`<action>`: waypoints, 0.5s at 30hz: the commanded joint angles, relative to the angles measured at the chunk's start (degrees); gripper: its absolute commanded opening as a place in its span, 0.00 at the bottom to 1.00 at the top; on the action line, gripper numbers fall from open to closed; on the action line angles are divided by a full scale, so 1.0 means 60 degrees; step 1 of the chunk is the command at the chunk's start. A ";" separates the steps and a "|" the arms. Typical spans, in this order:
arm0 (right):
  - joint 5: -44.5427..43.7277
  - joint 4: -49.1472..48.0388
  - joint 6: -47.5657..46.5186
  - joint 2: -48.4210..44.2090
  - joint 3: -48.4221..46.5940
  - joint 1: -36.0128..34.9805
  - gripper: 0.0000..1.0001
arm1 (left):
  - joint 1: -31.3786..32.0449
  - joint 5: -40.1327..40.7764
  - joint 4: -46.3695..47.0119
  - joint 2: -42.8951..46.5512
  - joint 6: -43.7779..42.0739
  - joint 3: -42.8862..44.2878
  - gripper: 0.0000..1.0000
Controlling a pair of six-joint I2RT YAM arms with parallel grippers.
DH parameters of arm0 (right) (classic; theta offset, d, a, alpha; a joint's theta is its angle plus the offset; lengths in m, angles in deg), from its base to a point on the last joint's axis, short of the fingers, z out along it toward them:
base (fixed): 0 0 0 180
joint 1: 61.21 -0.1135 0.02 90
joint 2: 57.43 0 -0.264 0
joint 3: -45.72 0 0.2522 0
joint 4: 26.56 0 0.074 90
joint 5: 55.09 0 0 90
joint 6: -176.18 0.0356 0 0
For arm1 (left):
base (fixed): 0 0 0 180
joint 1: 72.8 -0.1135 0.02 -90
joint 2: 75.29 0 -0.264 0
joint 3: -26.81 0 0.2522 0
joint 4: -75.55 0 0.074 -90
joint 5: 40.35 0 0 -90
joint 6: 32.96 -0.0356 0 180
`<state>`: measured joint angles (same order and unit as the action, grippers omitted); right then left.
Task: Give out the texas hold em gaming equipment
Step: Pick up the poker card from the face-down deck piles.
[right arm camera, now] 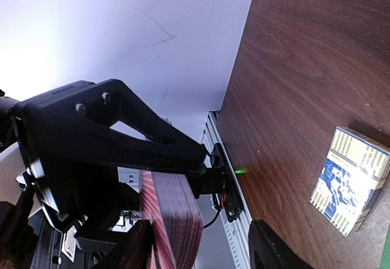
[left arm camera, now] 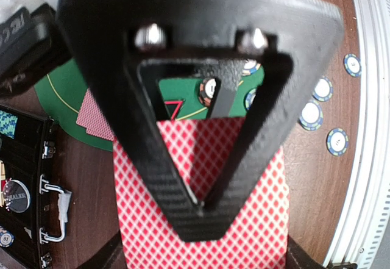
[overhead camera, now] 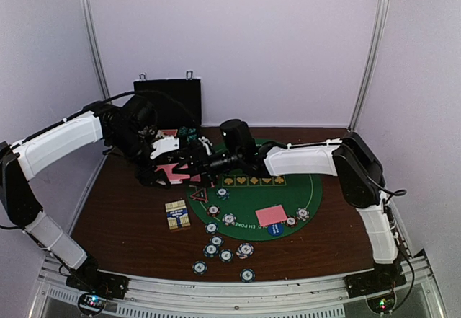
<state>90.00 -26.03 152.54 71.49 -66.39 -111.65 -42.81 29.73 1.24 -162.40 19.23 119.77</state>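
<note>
My left gripper point(overhead camera: 169, 168) is shut on a deck of pink-red-backed playing cards point(left arm camera: 256, 220) and holds it above the table's left half. The right gripper has one black finger across the deck's back. My right gripper point(overhead camera: 194, 161) is open, and its fingers point(right arm camera: 137, 247) stand wide on both sides of the deck's edge point(right arm camera: 173, 220). A few dealt cards point(overhead camera: 271, 215) lie on the green mat point(overhead camera: 317, 188). Striped chips point(overhead camera: 211, 249) are scattered in front of the mat. A red-edged triangle point(overhead camera: 199, 196) lies at the mat's left edge, and a blue disc point(overhead camera: 275, 228) lies by the dealt cards.
A black hinged case point(overhead camera: 167, 100) stands open at the back left and also shows in the left wrist view point(left arm camera: 24, 177). A blue and yellow card box point(overhead camera: 177, 214) lies on the brown table left of the mat, also in the right wrist view point(right arm camera: 350, 180). Both arms meet at the deck, just left of the mat.
</note>
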 commanded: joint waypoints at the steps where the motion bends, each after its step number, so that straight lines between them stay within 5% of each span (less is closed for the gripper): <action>1: -0.0212 0.0933 -0.0500 -0.0467 0.0463 0.0275 0.53 | -0.0005 -0.0248 0.0131 0.0189 -0.0005 0.0329 0.12; 15: -0.0017 0.0301 0.0029 -0.1930 0.1300 0.0276 0.30 | -0.0005 -0.0195 0.0134 0.0136 -0.0044 0.0258 0.11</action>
<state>89.96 -22.53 151.34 63.84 -60.47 -110.29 -42.81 29.68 1.26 -162.40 19.21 119.77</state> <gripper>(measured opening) 0.323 0.666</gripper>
